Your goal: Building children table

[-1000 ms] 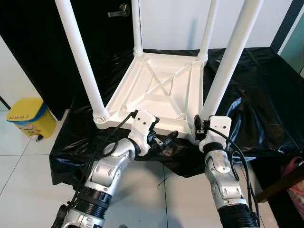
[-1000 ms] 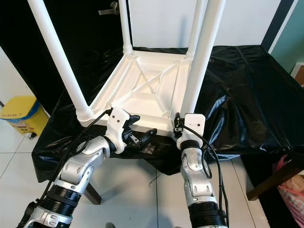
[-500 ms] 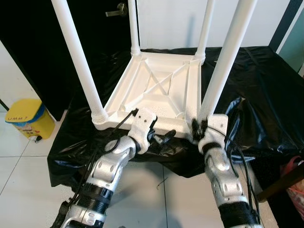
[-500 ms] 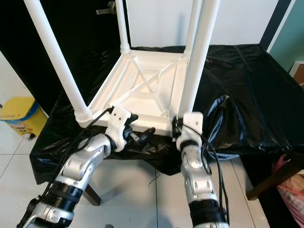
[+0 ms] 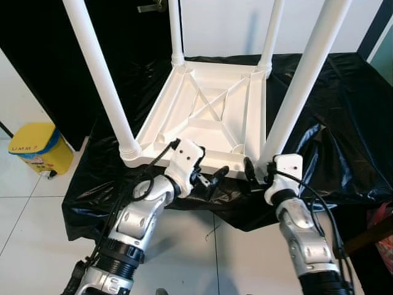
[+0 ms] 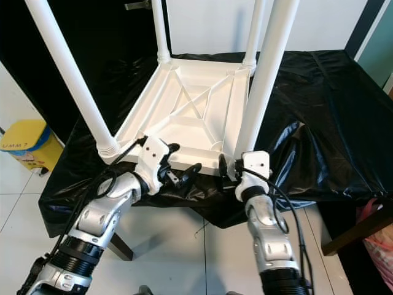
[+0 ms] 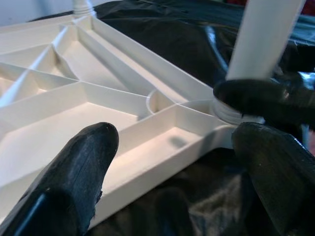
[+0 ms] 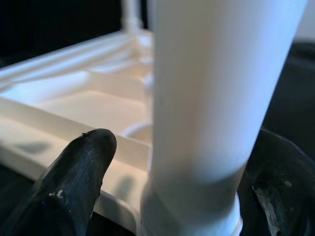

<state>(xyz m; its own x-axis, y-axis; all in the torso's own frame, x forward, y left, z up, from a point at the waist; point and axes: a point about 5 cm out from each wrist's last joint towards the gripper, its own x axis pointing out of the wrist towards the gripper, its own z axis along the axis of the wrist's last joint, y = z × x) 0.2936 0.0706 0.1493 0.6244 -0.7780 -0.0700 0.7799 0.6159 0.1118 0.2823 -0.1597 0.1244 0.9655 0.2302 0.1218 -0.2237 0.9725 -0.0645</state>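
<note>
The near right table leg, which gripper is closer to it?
Right. The right gripper straddles the leg's base; the left gripper sits beside it along the tabletop edge.

The one readable marking is dark handwritten lettering, roughly "UMM" followed by an unclear character, on the lid of the yellow bin standing on the floor left of the black-draped worktop.
</note>
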